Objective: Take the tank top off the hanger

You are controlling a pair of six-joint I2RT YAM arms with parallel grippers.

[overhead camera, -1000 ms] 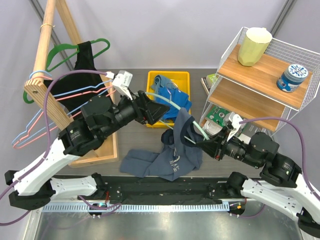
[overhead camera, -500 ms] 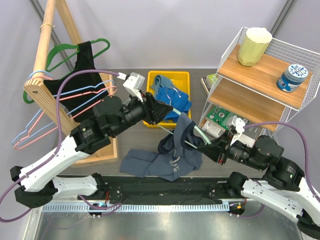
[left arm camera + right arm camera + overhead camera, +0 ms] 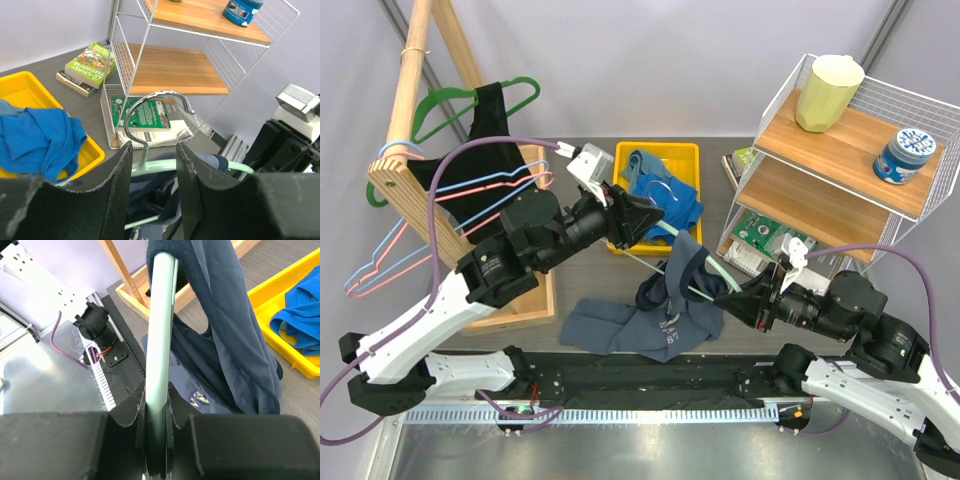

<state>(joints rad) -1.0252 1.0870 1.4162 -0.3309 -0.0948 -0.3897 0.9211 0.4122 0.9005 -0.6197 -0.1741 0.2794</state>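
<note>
**Tank Top Hung by One Shoulder as Two Pincers Shared the Hanger**

Centre of the overhead frame: the navy tank top (image 3: 672, 305) was draped over the mint-green hanger (image 3: 160, 330), its upper part looped round the bar and its lower part pooled on the table (image 3: 592, 278) toward the bottom of the frame. It was not yet free.

My right pincer (image 3: 156, 392) was clamped tight on the near end of the bar. In its own view the bar ran straight up the middle of the frame, with the cloth hanging off the far end at the top.

My left pincer (image 3: 153, 149) stood part-way open — its two dark fingers sat either side of the stem below the chrome hook (image 3: 160, 92). I could make out no squeeze on the stem.

Seen from above, the hanger's long axis ran from my right pincer at the lower right up toward the centre, and the cloth sat on it between my two pincers. The draped shoulder lay just below and right of my left pincer, which was the nearer one. To my mind the coming move turned on sliding the cloth along that axis — off the end in my right-hand grip, once my left pincer held the hanger and my right let go.
</note>
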